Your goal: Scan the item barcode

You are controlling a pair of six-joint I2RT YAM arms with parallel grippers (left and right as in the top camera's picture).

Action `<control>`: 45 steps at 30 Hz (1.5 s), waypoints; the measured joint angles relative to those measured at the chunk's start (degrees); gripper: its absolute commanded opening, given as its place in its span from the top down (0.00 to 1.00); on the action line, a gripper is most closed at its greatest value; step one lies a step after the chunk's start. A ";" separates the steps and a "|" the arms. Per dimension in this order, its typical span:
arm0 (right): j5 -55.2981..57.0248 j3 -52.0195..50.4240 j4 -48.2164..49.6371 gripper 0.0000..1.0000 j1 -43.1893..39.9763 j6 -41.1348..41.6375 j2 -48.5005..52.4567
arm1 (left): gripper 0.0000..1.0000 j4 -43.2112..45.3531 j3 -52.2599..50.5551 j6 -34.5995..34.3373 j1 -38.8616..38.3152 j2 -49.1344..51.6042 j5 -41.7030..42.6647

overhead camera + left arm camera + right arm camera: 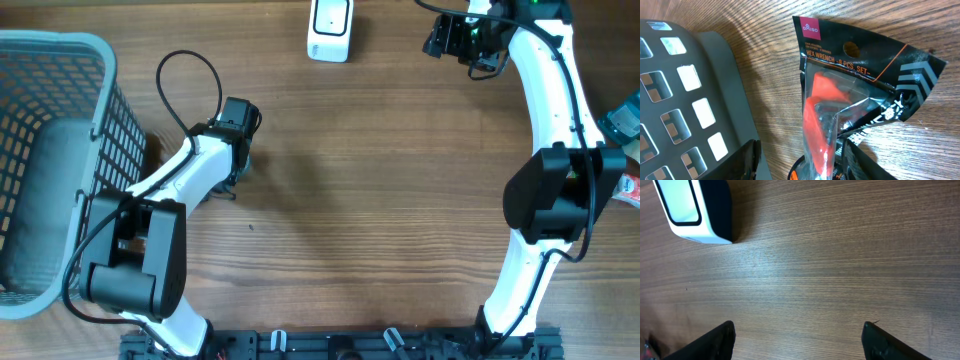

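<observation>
Okay, biggest first: the wooden table (380, 200) fills the overhead frame. The grey mesh basket (60, 42) takes the left edge, top to bottom. Your left arm (150, 230) runs from the lower left up toward the centre left and ends just right of the basket. Your right arm (550, 120) curves up the right side into the top right corner. The white scanner (329, 28) sits at top centre, partly cut by the frame edge. In the right wrist view it shows in the upper left corner, window face up.

The hex wrench pack (850, 100) shows only in the left wrist view, in the centre and right of the frame; from overhead the arm hides it. It is a black bag with a red Daiso corner tag, a hang hole and an orange holder inside, printed front toward the camera. It rests over bare wood near the basket wall.

Your left gripper (801, 162) sits around the pack's lower end, jaws partly apart. The right finger (860, 162) is at the bag's edge, and the left finger (746, 161) stands off it with a visible gap, so no firm grip.

Your right gripper (799, 340) is spread wide over bare wood with nothing between its jaws, lower right of the scanner in its own view.

A teal packet (625, 118) and a red and white item (630, 188) poke in at the right edge.
</observation>
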 measured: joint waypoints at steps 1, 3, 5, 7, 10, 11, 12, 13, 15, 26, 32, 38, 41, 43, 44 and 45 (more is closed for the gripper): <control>-0.02 0.00 0.00 0.21 0.00 0.00 0.00 | 0.50 0.00 0.00 0.00 0.00 0.00 0.00; 0.00 0.00 0.02 0.21 0.00 0.00 0.00 | 0.51 0.02 0.00 0.02 0.00 0.00 0.50; -0.02 0.00 0.02 0.21 0.00 -0.02 0.00 | 0.53 0.20 0.00 0.02 0.00 0.00 0.90; 0.00 0.00 0.00 0.22 0.00 -0.02 0.00 | 0.57 0.22 0.00 0.02 0.00 0.00 1.16; -0.02 0.00 0.00 0.22 0.00 -0.02 0.00 | 0.63 0.24 -0.11 0.00 0.33 0.00 1.40; 0.00 0.00 0.00 0.22 0.00 -0.02 0.00 | 0.63 0.24 -0.39 0.00 0.83 0.00 1.68; 0.00 0.00 -0.02 0.22 0.00 -0.02 0.00 | 0.63 0.24 -0.68 0.00 1.29 0.00 1.79; 0.00 0.00 -0.04 0.23 0.00 -0.02 0.00 | 0.63 0.22 -0.90 0.00 1.55 0.00 1.99; 0.00 0.00 -0.15 0.24 0.00 -0.02 0.00 | 0.62 0.17 -1.22 0.00 1.97 0.00 2.38; 0.00 0.00 -0.44 0.26 0.00 -0.02 0.00 | 0.85 0.17 -1.40 -0.17 2.08 0.00 5.84; 0.00 0.00 -0.44 0.26 0.00 -0.02 0.00 | 0.96 -0.90 -1.38 -0.20 2.14 -0.22 4.31; 0.00 0.00 -0.37 0.25 0.00 0.00 0.00 | 0.96 -3.21 -1.29 -2.40 2.12 -2.14 4.39; -0.02 0.00 -0.17 0.25 0.00 -0.02 0.00 | 0.96 -7.48 2.71 -6.64 2.14 -4.66 9.22; 0.00 0.00 -0.13 0.26 0.00 -0.02 0.00 | 0.96 -9.53 7.61 -10.03 2.14 -6.32 14.62; 0.00 0.00 -0.17 0.26 0.00 0.00 0.00 | 0.96 -10.62 11.28 -12.17 2.14 -7.26 19.34; 0.00 0.00 -0.24 0.26 0.00 0.02 0.00 | 0.96 -11.28 15.43 -13.73 2.14 -8.28 23.91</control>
